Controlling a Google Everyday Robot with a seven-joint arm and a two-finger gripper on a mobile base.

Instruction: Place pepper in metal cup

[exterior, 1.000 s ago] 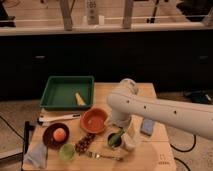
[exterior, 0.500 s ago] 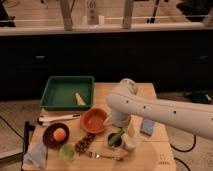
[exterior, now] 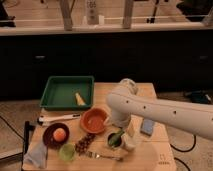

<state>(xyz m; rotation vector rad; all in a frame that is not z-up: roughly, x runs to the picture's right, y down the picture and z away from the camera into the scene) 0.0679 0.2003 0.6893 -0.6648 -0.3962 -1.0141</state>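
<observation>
The slim green pepper [exterior: 118, 135] leans in the small dark metal cup [exterior: 114, 140], which stands on the wooden table [exterior: 150, 155] right of the orange bowl [exterior: 94, 120]. My gripper [exterior: 122, 134] hangs at the end of the white arm [exterior: 160, 112], directly over the cup and at the pepper's top end. The arm hides most of the gripper.
A green tray [exterior: 67, 92] with a yellow piece [exterior: 80, 98] sits at the back left. A dark plate with an orange fruit [exterior: 59, 133], a light green plastic cup [exterior: 67, 151], a grey cloth [exterior: 37, 154], grapes [exterior: 85, 142], a fork [exterior: 102, 156], a white-handled tool [exterior: 59, 118] and a blue item [exterior: 148, 126] lie around.
</observation>
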